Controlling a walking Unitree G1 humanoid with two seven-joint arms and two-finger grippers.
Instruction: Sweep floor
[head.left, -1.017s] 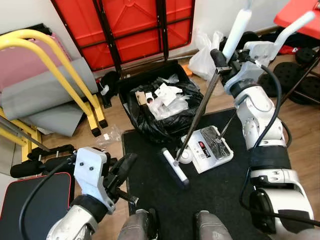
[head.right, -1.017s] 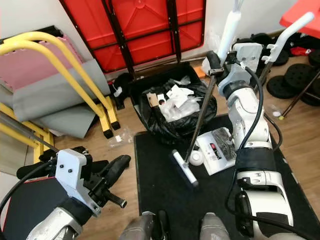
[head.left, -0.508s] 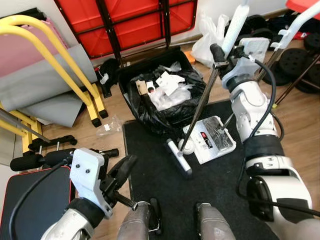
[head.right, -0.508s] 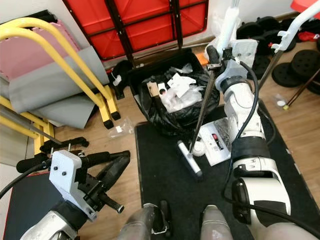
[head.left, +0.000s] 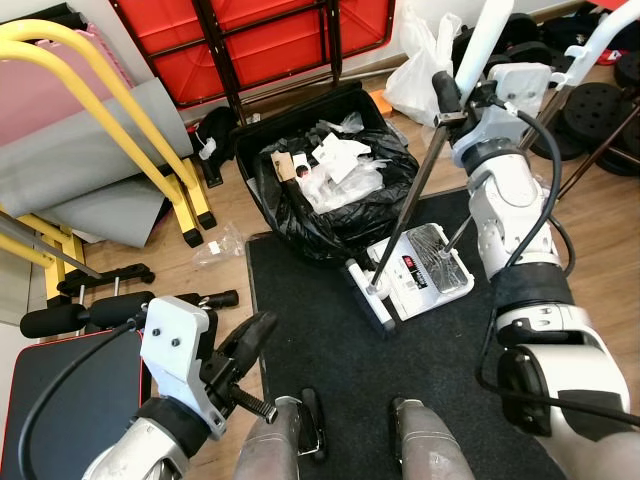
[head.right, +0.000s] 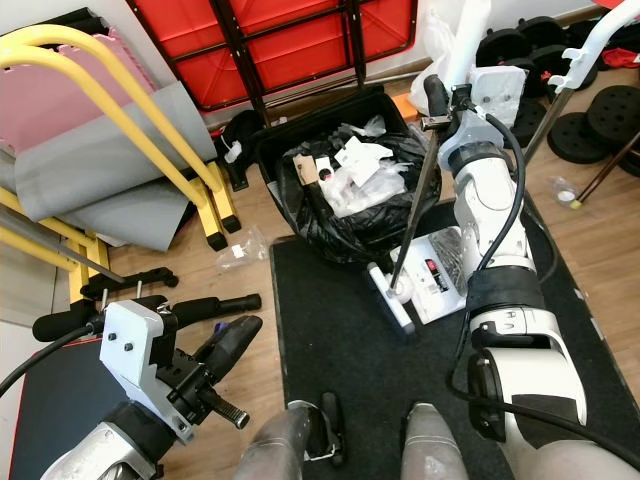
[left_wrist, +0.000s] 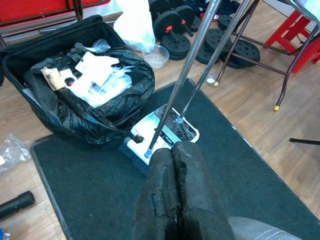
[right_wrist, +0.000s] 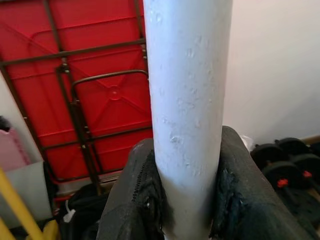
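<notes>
White handle (right_wrist: 187, 100) of the broom sat clamped in your right claw (right_wrist: 185, 200); its brush head (head.left: 368, 298) rested on the black mat (head.left: 300, 340) beside the dustpan (head.left: 425, 275). Likely light, stiff and smooth: grip high. Left claw (left_wrist: 175, 165) was closed, empty.

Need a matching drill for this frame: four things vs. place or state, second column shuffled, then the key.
Things:
1. broom head
2. white dustpan
3. black trash bag
4. right gripper

Places or states:
A. full of white scraps
B. clamped on the white handle
C. on the black mat, against the dustpan's edge
D. flat on the black mat, beside the bag

Pairs: 1-C, 2-D, 3-A, 4-B
</notes>
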